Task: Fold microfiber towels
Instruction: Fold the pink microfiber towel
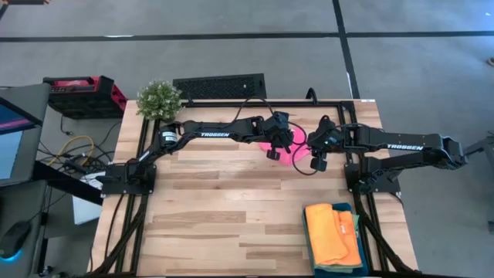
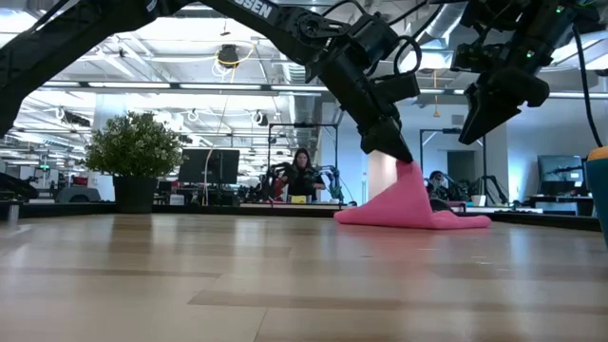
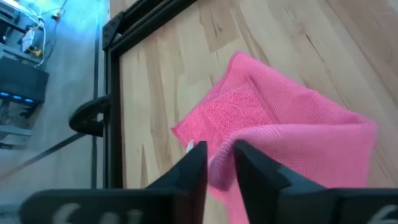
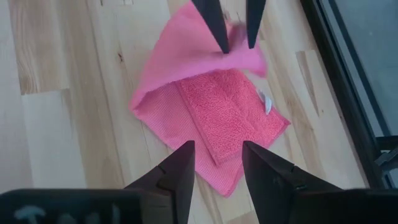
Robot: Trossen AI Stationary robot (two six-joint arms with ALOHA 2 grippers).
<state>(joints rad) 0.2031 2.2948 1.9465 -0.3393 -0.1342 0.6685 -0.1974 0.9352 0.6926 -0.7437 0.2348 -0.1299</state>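
A hot pink towel (image 1: 287, 154) lies near the far edge of the table, right of centre. It is partly doubled over, with one part drawn up into a peak (image 2: 404, 176). My left gripper (image 3: 221, 155) is at the top of that peak, and pink cloth shows between its fingers. My right gripper (image 4: 217, 162) hangs open just right of the towel and above it (image 1: 318, 162), with nothing between its fingers. Orange and yellow towels (image 1: 333, 232) lie folded in a dark teal tray (image 1: 309, 259). My left gripper is opening to let go of a raised edge of the pink towel (image 4: 237, 45) between its two fingertips. The fingers slant down at it from the table's left side. The cloth rises as a slack tent to the fingers, while the lower layer (image 4: 217, 124) stays flat on the table.
The tray with the folded towels sits at the near right corner. A potted plant (image 1: 158, 99) stands at the far left corner. A black frame rail (image 3: 112, 37) runs along the table's far edge, close behind the towel. Bare wood (image 1: 216, 208) spreads across the middle and near left.
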